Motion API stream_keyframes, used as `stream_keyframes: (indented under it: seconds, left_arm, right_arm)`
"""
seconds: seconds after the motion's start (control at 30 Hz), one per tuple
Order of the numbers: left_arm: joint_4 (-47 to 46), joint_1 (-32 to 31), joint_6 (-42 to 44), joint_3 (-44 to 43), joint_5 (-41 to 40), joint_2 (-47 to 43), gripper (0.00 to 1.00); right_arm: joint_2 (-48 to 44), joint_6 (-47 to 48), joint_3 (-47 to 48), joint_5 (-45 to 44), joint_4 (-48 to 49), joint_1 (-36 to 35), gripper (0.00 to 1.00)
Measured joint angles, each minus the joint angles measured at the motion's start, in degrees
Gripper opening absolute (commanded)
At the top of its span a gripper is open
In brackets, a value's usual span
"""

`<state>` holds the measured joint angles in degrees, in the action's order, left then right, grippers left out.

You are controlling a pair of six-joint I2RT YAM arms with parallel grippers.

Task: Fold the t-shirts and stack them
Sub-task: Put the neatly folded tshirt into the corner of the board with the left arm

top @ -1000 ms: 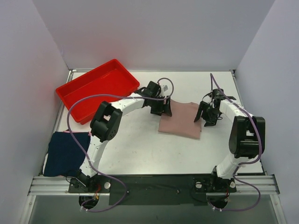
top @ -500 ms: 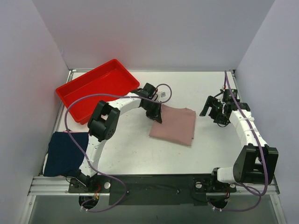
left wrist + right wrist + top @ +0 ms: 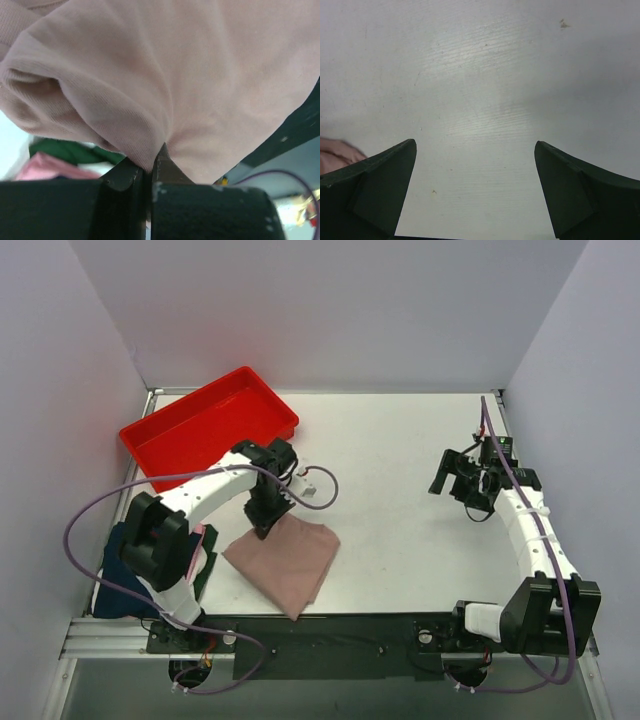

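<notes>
The folded dusty-pink t-shirt [image 3: 288,562] lies at the near left of the table, one corner lifted. My left gripper [image 3: 267,522] is shut on that far corner; in the left wrist view the pink cloth [image 3: 200,75] bunches between the closed fingertips [image 3: 150,167]. The navy t-shirt [image 3: 112,585] lies folded at the table's near left edge, partly hidden behind my left arm. My right gripper [image 3: 457,480] hovers at the far right, open, with only bare table between its fingers [image 3: 475,150]. A sliver of pink cloth [image 3: 335,150] shows at the left edge of the right wrist view.
A red plastic tray [image 3: 150,440] sits at the far left, just behind my left arm. White walls close in the table [image 3: 400,540] on the left, back and right. A black rail [image 3: 330,645] with both arm bases runs along the near edge.
My left gripper shut on the pink shirt and pulled it from the table's middle to the near left. My right gripper opened wide and rose, shifting slightly to the right.
</notes>
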<state>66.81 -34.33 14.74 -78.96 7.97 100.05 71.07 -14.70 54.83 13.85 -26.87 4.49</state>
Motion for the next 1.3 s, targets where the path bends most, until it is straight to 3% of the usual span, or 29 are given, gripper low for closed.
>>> stream_keyframes:
  seconds: [0.17, 0.37, 0.6, 0.8, 0.97, 1.2, 1.3]
  left_arm:
    - [5.7, 2.1, 5.2, 7.2, -7.4, -7.0, 0.0]
    - [8.0, 16.1, 8.8, 8.4, -13.7, -13.9, 0.0]
    - [9.2, 16.9, 12.9, 8.8, -18.8, -28.3, 0.0]
    - [9.8, 26.6, 13.0, 9.0, -23.8, -28.2, 0.0]
    - [9.8, 30.8, 14.7, 7.3, -26.4, -29.4, 0.0]
    - [9.9, 41.6, 22.0, 7.8, -29.2, -32.2, 0.0]
    - [9.9, 43.2, 24.2, 10.2, -30.8, -31.6, 0.0]
  right_arm:
    - [1.4, 1.4, 0.9, -0.1, -0.5, -1.3, 1.0]
    - [5.1, 1.7, 2.8, -0.3, -0.1, -3.3, 1.0]
    - [10.0, 3.0, 5.6, -1.4, 0.4, -6.1, 1.0]
    - [11.5, 4.2, 5.7, -1.8, 0.6, -7.6, 1.0]
    - [12.1, 5.0, 5.7, -2.5, 1.0, -8.0, 1.0]
    - [12.1, 5.9, 5.7, -3.2, 1.6, -8.3, 1.0]
    - [12.1, 6.0, 5.7, -3.5, 1.9, -8.3, 1.0]
